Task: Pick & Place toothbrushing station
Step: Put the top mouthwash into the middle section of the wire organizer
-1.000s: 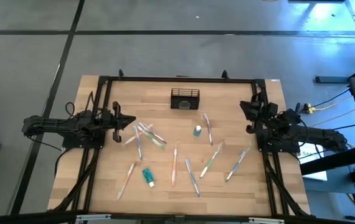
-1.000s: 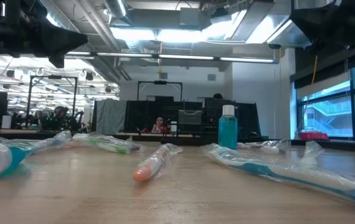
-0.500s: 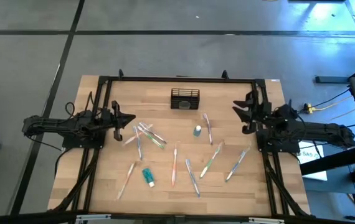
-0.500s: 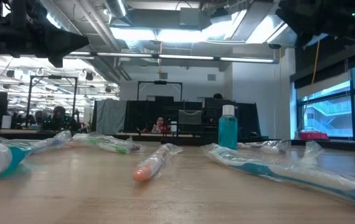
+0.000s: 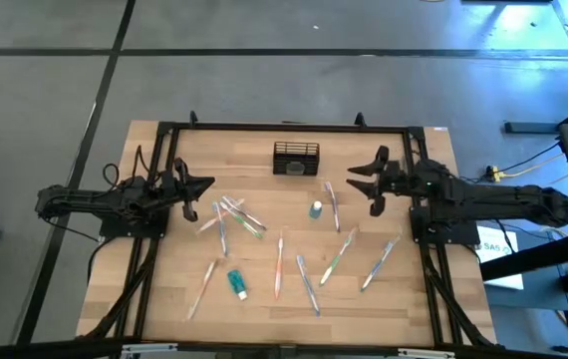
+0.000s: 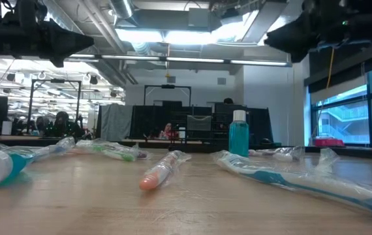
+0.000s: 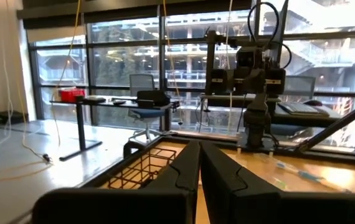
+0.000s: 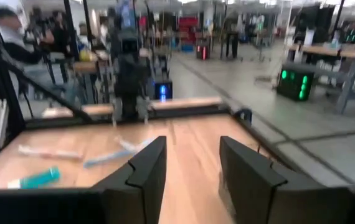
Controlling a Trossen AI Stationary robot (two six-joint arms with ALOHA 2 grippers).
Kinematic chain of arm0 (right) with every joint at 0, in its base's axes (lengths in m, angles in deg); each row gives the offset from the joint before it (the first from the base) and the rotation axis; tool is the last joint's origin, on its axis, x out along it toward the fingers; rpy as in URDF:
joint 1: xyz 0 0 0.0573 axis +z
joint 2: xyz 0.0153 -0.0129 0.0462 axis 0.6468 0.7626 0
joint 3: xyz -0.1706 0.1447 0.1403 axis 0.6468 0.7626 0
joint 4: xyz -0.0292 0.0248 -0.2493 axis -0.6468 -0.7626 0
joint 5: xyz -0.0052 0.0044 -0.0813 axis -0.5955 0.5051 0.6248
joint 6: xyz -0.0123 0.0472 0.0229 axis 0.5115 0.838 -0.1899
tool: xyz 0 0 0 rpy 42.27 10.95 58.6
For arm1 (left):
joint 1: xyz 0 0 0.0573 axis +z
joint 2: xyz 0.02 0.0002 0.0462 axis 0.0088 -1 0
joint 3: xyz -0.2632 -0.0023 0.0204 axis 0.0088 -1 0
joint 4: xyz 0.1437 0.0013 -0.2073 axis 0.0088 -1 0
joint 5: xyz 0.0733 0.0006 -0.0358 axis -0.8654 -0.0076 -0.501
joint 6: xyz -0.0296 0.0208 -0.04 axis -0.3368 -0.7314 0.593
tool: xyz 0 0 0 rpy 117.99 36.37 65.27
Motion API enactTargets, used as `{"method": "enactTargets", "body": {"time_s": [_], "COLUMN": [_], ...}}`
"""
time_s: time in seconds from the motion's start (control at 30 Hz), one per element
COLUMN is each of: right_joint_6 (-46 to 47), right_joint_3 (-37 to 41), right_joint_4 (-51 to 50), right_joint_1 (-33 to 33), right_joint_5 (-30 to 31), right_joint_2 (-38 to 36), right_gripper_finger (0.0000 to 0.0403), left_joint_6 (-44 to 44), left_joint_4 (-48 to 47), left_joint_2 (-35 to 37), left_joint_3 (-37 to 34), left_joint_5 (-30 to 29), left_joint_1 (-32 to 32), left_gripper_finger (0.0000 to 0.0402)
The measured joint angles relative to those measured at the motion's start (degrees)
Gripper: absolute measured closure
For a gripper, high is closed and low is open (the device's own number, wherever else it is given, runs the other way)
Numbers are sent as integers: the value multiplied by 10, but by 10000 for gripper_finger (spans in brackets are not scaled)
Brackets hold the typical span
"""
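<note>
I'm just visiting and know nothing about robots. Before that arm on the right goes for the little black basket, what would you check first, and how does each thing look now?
1. Right gripper open: ok, its fingers stand apart.
2. Right gripper empty: ok.
3. Black mesh caddy upright near the table's far edge: ok.
4. Caddy empty: cannot tell.
5. Path to the caddy: ok, the small teal bottle stands off to one side.
6. Left gripper out of the way: ok, shut, near the toothbrushes.
</note>
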Motion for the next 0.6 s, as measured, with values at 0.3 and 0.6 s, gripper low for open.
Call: {"method": "enactTargets", "body": {"time_s": [0.3, 0.6], "right_joint_6": [-3, -17], "right_joint_3": [0, 0], "right_joint_4": [-9, -6], "right_joint_1": [26, 68], "right_joint_5": [-28, 28], "right_joint_2": [74, 129], "right_gripper_finger": [250, 249], "left_joint_6": [-4, 0], "left_joint_4": [0, 0], "left_joint_2": [0, 0], "left_joint_3": [0, 0], "left_joint_5": [1, 1], "left_joint_1": [0, 0], "left_gripper_finger": [394, 393]}}
